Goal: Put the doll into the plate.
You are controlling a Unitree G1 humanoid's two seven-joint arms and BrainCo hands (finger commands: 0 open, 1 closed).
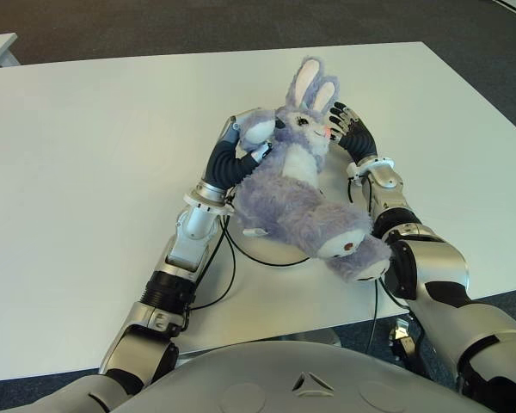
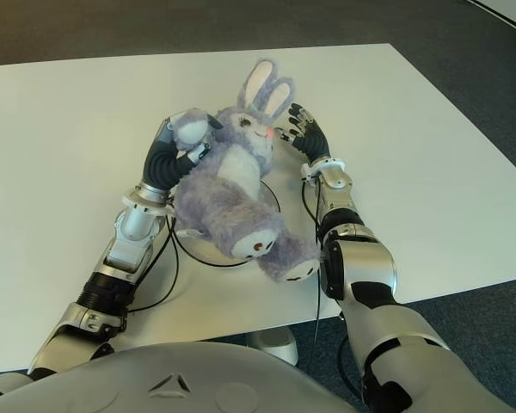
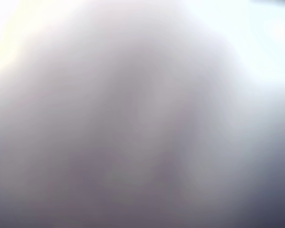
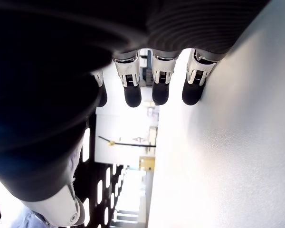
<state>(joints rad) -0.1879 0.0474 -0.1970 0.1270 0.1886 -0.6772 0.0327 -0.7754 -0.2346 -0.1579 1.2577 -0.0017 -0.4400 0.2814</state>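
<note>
My left hand (image 1: pixel 251 138) is clamped on the plush bunny doll (image 1: pixel 297 194) at 10 o'clock, steadying it over the plate (image 2: pixel 271 196); my right hand (image 1: pixel 348 125), fingers apart, braces its head on the counter (image 1: pixel 86 172).

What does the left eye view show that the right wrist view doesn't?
Only the left eye view shows the purple bunny doll between both hands, the left hand at its arm, and the plate mostly hidden beneath it. Only the right wrist view shows the right hand's dark fingertips from close by, straight and apart. Both show the right hand and the white table.
</note>
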